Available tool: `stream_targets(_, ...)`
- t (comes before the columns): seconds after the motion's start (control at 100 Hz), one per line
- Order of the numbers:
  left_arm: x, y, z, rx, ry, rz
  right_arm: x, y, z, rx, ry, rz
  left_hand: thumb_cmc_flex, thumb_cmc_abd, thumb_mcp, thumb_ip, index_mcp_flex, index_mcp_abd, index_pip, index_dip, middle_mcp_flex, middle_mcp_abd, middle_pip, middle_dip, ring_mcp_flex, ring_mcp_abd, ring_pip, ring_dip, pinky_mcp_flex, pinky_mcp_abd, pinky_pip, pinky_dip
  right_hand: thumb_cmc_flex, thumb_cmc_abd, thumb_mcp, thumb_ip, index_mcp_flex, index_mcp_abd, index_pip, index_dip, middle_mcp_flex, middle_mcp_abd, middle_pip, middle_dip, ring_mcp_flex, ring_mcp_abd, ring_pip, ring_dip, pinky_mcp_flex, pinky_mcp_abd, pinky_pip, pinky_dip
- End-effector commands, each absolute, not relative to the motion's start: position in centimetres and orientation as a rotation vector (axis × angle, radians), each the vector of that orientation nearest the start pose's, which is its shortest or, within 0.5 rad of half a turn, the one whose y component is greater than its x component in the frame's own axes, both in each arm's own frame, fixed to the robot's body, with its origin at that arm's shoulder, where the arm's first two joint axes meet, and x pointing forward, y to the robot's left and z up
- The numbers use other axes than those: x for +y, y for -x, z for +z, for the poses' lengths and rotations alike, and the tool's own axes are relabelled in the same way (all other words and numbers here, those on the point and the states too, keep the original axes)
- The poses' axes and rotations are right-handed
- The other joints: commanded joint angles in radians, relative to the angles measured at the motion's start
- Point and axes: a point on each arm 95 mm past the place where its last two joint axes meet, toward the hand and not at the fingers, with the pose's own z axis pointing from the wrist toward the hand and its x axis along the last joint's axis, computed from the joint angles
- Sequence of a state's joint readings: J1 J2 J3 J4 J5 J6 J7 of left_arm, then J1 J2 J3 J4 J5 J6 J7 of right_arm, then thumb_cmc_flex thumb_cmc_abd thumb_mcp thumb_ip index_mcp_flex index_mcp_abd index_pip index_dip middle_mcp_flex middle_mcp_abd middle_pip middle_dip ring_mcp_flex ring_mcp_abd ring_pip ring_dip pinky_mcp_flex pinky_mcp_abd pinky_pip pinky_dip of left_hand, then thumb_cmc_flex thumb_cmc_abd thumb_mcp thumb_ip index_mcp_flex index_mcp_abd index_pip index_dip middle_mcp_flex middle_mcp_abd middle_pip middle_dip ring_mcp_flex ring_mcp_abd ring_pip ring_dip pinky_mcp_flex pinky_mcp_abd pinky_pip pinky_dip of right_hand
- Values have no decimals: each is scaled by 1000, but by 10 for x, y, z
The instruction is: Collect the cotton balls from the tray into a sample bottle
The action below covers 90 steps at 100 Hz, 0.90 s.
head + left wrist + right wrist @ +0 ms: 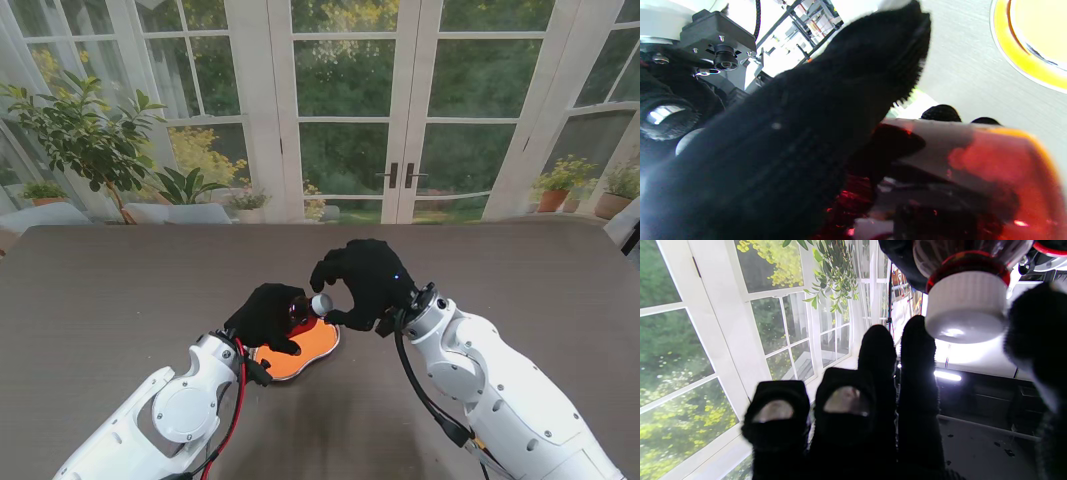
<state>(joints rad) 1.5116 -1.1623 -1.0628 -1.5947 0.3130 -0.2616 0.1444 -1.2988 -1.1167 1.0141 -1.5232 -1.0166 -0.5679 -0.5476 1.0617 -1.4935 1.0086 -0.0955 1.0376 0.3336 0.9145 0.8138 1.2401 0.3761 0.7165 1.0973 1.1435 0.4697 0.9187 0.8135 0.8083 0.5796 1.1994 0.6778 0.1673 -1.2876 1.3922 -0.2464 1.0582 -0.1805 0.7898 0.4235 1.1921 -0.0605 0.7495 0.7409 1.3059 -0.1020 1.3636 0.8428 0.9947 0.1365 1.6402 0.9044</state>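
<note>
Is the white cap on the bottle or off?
On. The right wrist view shows the white cap seated on the bottle, which the left hand holds.

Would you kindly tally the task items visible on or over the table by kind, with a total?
Orange tray: 1
Amber sample bottle with white cap, held in the left hand: 1
Cotton balls: 0 made out in these views
Total: 2

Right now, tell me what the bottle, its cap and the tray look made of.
Bottle: see-through amber, glossy, glass or plastic.
Cap: white, ribbed sides, matte, likely plastic.
Tray: orange, smooth, pale rim, probably plastic.
</note>
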Motion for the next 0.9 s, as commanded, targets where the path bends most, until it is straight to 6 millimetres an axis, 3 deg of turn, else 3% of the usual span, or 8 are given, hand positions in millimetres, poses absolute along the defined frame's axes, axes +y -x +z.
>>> stream_targets(0.0, -81, -389, -302, 1133, 1609, -2318, 91, -411, -229, 1326, -417, 2328, 94, 1093, 54, 29, 88, -80, 273, 55, 73, 21, 101, 42, 102, 51, 438, 65, 81, 23, 579, 60, 15, -36, 75, -26, 24, 17, 14, 11, 25, -13, 10, -2, 17, -33, 36, 20, 20, -6, 33, 2)
stream_targets(0.1, -81, -389, -303, 1135, 1609, -2318, 92, -411, -229, 1328, -416, 2330, 94, 1093, 54, 29, 87, -80, 273, 55, 73, 21, 101, 42, 102, 51, 438, 66, 81, 23, 579, 60, 41, -18, 75, -22, 60, 26, 17, 11, 60, -14, 14, 0, 17, -36, 65, 32, 35, -1, 41, 1)
stream_targets(0.23, -80, -389, -303, 1134, 1611, -2318, 94, -410, -229, 1331, -426, 2339, 94, 1093, 54, 29, 88, -79, 272, 55, 73, 21, 101, 42, 102, 51, 438, 66, 81, 23, 579, 60, 86, -8, 59, -191, 75, 23, 124, -161, 109, -10, 16, 17, 16, -31, 113, 49, 55, 13, 58, -4)
stream_targets(0.35, -80, -389, -303, 1133, 1613, -2317, 96, -410, -230, 1348, -448, 2348, 94, 1093, 54, 29, 87, -80, 272, 55, 72, 21, 101, 42, 101, 52, 438, 66, 80, 23, 578, 60, 98, 19, 44, -238, 93, 23, 198, -206, 158, 0, 25, 26, 15, -27, 157, 67, 69, 30, 70, -1)
stream_targets(0.48, -80, -389, -303, 1134, 1616, -2317, 99, -410, -231, 1366, -474, 2355, 94, 1093, 54, 29, 88, -79, 273, 55, 71, 22, 101, 42, 101, 52, 438, 66, 80, 24, 578, 60, 94, 84, 21, -243, 117, 31, 250, -223, 199, 14, 35, 39, 15, -15, 197, 83, 85, 46, 87, 2)
stream_targets(0.62, -80, -389, -303, 1135, 1614, -2318, 101, -410, -233, 1381, -509, 2356, 93, 1093, 53, 29, 87, -79, 272, 55, 70, 22, 100, 42, 101, 52, 438, 66, 80, 24, 578, 61, 62, 221, -9, -209, 146, 49, 257, -227, 225, 27, 37, 50, 14, -1, 229, 94, 94, 58, 101, 4)
stream_targets(0.74, -80, -389, -303, 1136, 1614, -2318, 102, -410, -234, 1400, -532, 2340, 94, 1093, 54, 29, 87, -78, 272, 55, 70, 23, 100, 42, 101, 52, 438, 66, 80, 24, 578, 61, 38, 299, -32, -170, 171, 63, 241, -211, 241, 32, 38, 57, 13, 3, 250, 102, 102, 65, 110, 4)
stream_targets(0.89, -80, -390, -302, 1139, 1610, -2319, 103, -410, -235, 1402, -563, 2311, 94, 1094, 53, 29, 87, -79, 272, 55, 70, 23, 100, 42, 101, 52, 437, 66, 80, 24, 578, 61, 22, 409, -64, -90, 211, 90, 229, -146, 253, 49, 94, 80, 12, 2, 305, 125, 132, 80, 131, -1)
